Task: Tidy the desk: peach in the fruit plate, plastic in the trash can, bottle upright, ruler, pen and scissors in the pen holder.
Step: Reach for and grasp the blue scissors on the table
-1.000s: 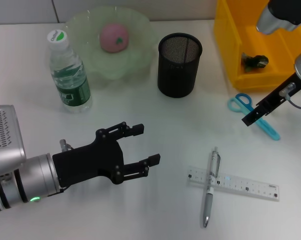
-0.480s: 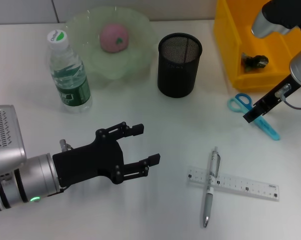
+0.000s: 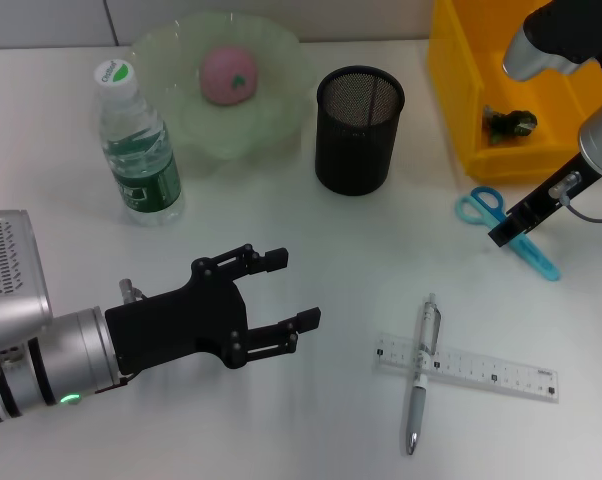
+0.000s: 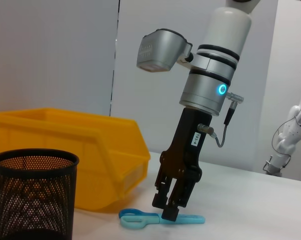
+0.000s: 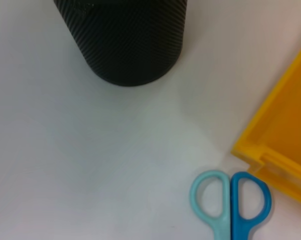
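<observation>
1. Head view: the right gripper [image 3: 508, 232] has shifted slightly toward 12 o'clock over the last second and now sits over the scissors [image 3: 505, 229], just at 6 o'clock of the yellow bin [image 3: 456, 90]. This suggests the scissors pick-up is under way. The left gripper [image 3: 286, 290] has not moved; it hangs released at about 8 o'clock on the desk. The peach [image 3: 228, 74] lies in the fruit plate [image 3: 171, 50], the bottle [image 3: 135, 145] stands upright, and the pen [image 3: 421, 372] lies across the ruler [image 3: 481, 368], well apart from the pen holder [image 3: 358, 128]. Those two and the scissors remain to be done.

2. Left wrist view: the right gripper [image 4: 169, 205] points straight down with its fingers close together just above or on the scissors [image 4: 160, 218]; whether they grasp cannot be told.

3. Right wrist view: the scissors' handles [image 5: 230, 197] lie beside the bin's corner [image 5: 270, 145], with the pen holder [image 5: 125, 40] at 11 o'clock.
</observation>
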Available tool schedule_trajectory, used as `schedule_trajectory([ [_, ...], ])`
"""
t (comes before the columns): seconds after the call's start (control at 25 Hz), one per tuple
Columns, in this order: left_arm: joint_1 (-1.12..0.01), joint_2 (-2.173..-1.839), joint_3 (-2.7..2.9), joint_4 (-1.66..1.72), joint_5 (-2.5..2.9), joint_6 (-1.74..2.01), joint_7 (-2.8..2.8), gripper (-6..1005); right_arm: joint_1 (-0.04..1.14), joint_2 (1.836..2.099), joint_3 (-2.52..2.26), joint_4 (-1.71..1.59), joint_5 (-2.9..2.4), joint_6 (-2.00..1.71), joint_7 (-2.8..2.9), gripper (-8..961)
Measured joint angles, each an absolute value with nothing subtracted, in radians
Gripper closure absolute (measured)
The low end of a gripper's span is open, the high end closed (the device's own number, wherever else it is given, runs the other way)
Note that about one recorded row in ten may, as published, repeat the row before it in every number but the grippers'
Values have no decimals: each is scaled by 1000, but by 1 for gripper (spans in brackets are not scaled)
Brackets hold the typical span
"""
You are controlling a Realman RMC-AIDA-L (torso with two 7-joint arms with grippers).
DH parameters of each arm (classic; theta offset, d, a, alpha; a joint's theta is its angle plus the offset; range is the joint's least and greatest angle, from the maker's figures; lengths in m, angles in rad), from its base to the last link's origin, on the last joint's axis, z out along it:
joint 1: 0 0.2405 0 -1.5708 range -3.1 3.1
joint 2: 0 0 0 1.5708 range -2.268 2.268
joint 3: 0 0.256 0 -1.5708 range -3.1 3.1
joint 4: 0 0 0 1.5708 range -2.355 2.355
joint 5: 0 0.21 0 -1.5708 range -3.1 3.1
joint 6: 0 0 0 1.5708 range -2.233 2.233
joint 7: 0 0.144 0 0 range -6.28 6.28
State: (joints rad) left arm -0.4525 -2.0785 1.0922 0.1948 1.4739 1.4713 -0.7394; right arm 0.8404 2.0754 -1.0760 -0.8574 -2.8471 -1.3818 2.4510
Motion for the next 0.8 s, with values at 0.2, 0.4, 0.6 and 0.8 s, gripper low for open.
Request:
schedule_trajectory([
  [0.2,-452,-2079,1092,195,1474,1474,-739,214,840,2075,-1077,-856,-2847,-1382,2454,475],
  [0.4,-451,-2079,1092,195,1476,1475,-740,214,841,2075,-1078,-855,-2847,-1387,2455,474],
  [0.6,-451,-2078,1092,195,1476,1475,-739,214,843,2075,-1078,-847,-2847,-1390,2455,474],
  [0.8,-451,-2078,1092,195,1476,1478,-739,214,844,2075,-1078,-845,-2847,-1390,2456,475],
])
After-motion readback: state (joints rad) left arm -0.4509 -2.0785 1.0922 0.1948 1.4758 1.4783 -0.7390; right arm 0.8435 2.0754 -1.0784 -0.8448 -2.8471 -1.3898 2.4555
